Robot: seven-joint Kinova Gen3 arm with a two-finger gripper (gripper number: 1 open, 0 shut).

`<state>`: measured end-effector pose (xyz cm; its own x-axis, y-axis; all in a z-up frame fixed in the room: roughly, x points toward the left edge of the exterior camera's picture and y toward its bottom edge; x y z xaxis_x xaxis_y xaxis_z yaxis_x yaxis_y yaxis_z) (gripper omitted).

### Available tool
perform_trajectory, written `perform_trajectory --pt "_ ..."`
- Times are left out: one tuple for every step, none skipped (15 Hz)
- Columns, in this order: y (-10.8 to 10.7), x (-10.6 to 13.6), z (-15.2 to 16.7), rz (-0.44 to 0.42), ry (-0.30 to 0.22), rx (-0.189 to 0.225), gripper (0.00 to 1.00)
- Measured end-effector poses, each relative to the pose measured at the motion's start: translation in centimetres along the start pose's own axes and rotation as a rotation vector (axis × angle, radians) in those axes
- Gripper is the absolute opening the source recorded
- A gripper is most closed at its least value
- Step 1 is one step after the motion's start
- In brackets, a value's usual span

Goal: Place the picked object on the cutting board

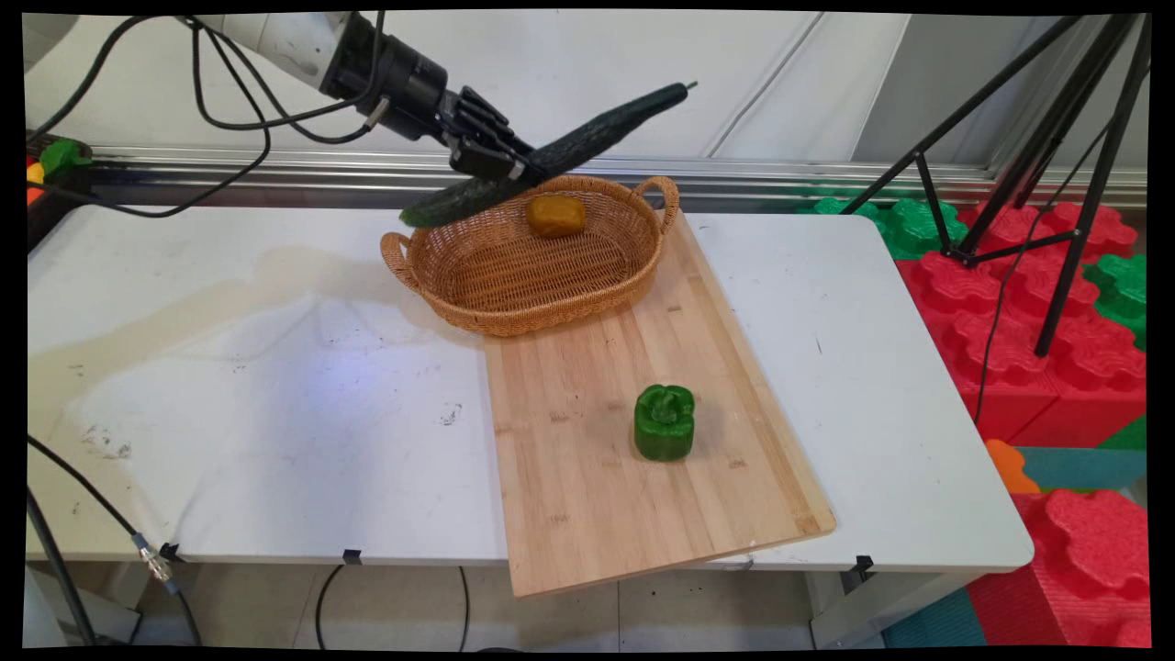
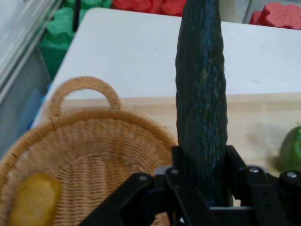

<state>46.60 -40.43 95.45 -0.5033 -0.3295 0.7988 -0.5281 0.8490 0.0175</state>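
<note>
You see a bumpy, dull-skinned cucumber (image 2: 201,108), a woven wicker basket (image 1: 496,275), a pale wooden board (image 1: 587,459) and a glossy green pepper (image 1: 664,422).

The worktop (image 1: 229,386) is seen from above its near side by a fixed camera facing the back wall, the whole surface taken in. The hand view is taken close along the jaws, looking down. Shared are the basket (image 1: 514,275) (image 2: 84,155), cucumber (image 1: 551,151) (image 2: 202,94) and pepper (image 1: 664,422) (image 2: 291,150).
</note>
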Motion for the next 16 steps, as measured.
perform_trajectory --pt "0.7 0.0 0.0 -0.014 -0.005 -0.004 0.0" --pt "1.6 0.0 0.1 -0.027 -0.011 -0.009 0.0" --pt "2.5 -0.1 0.3 -0.039 -0.019 -0.012 0.0" --pt "3.2 -0.2 0.6 -0.05 -0.028 -0.015 0.0" --pt "3.7 -0.3 0.8 -0.056 -0.034 -0.016 0.0" --pt "4.3 -0.5 1.2 -0.065 -0.043 -0.016 0.0" --pt "5.0 -0.8 1.7 -0.075 -0.054 -0.016 0.0" --pt "5.6 -1.0 2.1 -0.084 -0.062 -0.015 0.0" --pt "6.1 -1.3 2.7 -0.093 -0.073 -0.014 0.0" --pt "6.6 -1.6 3.4 -0.102 -0.083 -0.013 0.0" --pt "7.1 -1.8 4.1 -0.109 -0.092 -0.011 0.0" --pt "7.4 -2.0 4.8 -0.116 -0.098 -0.008 0.0" --pt "7.6 -2.1 5.3 -0.121 -0.103 -0.006 0.0" --pt "7.9 -2.2 6.0 -0.128 -0.108 -0.002 0.0" --pt "8.1 -2.3 6.7 -0.134 -0.113 0.001 0.0" --pt "8.3 -2.3 7.4 -0.14 -0.118 0.005 0.0"
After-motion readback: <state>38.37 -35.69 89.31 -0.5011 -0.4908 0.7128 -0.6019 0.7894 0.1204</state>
